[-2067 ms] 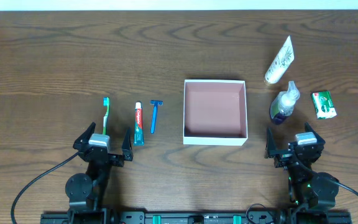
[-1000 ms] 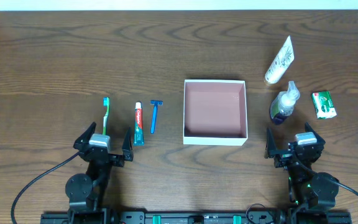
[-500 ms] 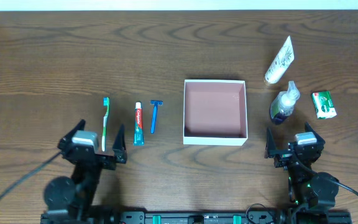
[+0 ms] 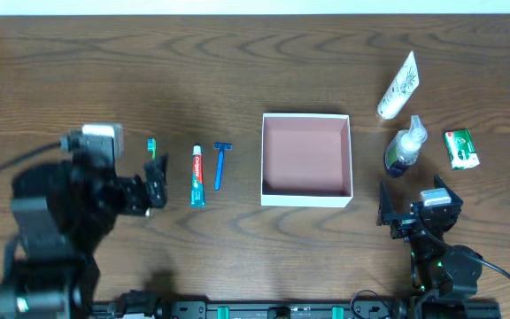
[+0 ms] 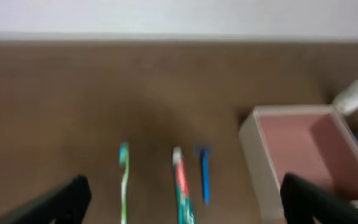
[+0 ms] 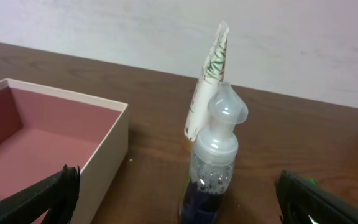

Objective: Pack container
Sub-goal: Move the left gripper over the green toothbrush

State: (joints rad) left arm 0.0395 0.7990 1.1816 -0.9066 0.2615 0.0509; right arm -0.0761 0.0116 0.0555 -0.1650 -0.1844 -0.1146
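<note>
Overhead: container (image 4: 306,159) lies between left tool (image 5: 185,186) and right tool (image 4: 412,208), both spread, empty

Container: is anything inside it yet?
Nothing yet. From overhead the container shows its whole dusty pink floor bare, right up to all four white walls, and nothing hangs over it to cover any part. Only the tabletop under the box itself is hidden.

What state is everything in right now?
container: open-topped, empty
toothbrush: lying flat, handle partly hidden
toothpaste: lying flat
razor: lying flat
white tube: upright
pump bottle: upright
green packet: lying flat
left gripper: open, empty
right gripper: open, empty
</note>
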